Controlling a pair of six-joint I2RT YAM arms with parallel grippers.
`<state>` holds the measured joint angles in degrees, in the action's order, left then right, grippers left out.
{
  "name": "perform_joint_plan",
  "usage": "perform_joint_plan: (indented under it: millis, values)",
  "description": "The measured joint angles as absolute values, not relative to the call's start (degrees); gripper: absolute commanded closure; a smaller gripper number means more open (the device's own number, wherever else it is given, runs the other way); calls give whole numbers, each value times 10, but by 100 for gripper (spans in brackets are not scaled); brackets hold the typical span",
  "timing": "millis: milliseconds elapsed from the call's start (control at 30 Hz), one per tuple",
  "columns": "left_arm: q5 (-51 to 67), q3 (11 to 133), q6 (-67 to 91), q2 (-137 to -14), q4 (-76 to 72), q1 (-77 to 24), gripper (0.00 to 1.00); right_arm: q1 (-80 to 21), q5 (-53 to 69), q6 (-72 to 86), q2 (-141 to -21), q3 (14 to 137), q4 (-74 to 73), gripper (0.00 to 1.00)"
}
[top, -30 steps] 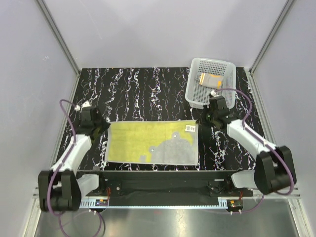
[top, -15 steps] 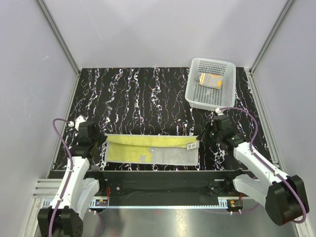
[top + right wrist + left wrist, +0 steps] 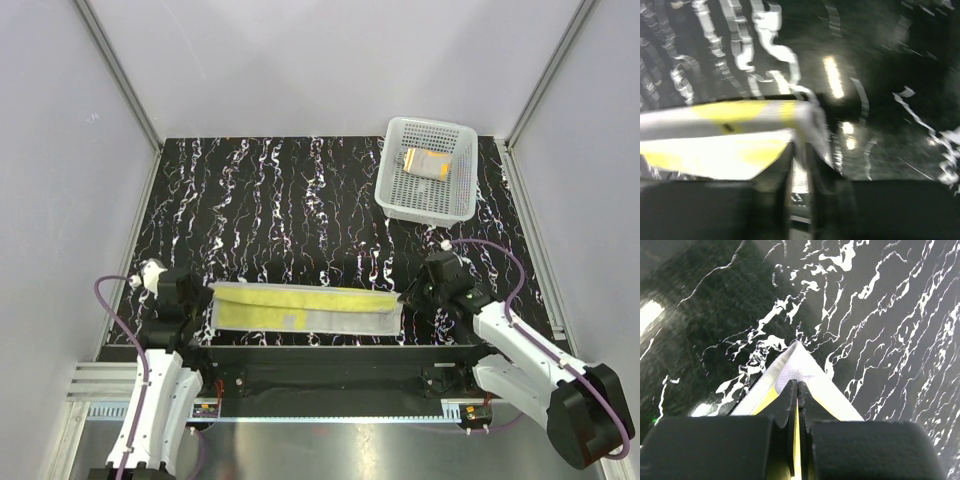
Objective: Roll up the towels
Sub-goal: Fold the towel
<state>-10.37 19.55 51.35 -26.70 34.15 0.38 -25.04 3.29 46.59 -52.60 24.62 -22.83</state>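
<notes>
The black desk, veined with white, fills the middle of the top view between pale walls. The left arm and right arm reach in from the near edge, each bent low toward the near side of the desk and trailing a purple cable.

The yellow towel lies close to the near edge as a long narrow band running left to right between the two arms. Yellow shows along its middle, and the grey-white reverse shows along the far edge and at the right end.

The white perforated basket stands at the far right corner of the desk, well apart from the yellow towel. The orange towel lies inside it toward the far side as a small folded bundle.

The left gripper is at the left end of the yellow towel. Its jaws are pressed together with a sliver of yellow cloth caught between them, and the folded corner sticks out beyond the tips as a pale point.

The right gripper sits at the right end. Its jaws stand a little apart with pale cloth in the gap, but that view is blurred — I cannot tell whether they pinch the cloth or only straddle it.
</notes>
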Motion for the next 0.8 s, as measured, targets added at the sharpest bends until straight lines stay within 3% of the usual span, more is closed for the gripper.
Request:
perform_joint_plan:
  millis: [67, 100, 133, 167, 267, 367, 533, 600, 800]
  values:
    - [-114, 190, 530, -247, 355, 4, 88, -253, 17, 494, -525, 236, -240, 66]
    - [-120, 189, 538, -236, 364, 4, 75, -255, 9, 506, -523, 229, -246, 52]
    - [-125, 186, 546, -223, 370, 4, 64, -256, 4, 522, -519, 222, -254, 49]
    - [-128, 183, 553, -209, 376, 4, 60, -258, -1, 530, -514, 215, -262, 49]
    - [-130, 172, 568, -175, 383, 4, 19, -264, -10, 557, -480, 201, -290, 48]
    - [-127, 170, 571, -144, 388, 4, 3, -271, -18, 573, -429, 198, -308, 49]
    - [-127, 183, 545, -105, 370, 4, 5, -274, -43, 574, -364, 211, -333, 55]
    - [-122, 192, 525, -117, 343, 4, 14, -274, -47, 566, -372, 223, -327, 62]
    - [-59, 199, 478, -231, 242, 4, 22, -275, -32, 531, -521, 279, -253, 73]
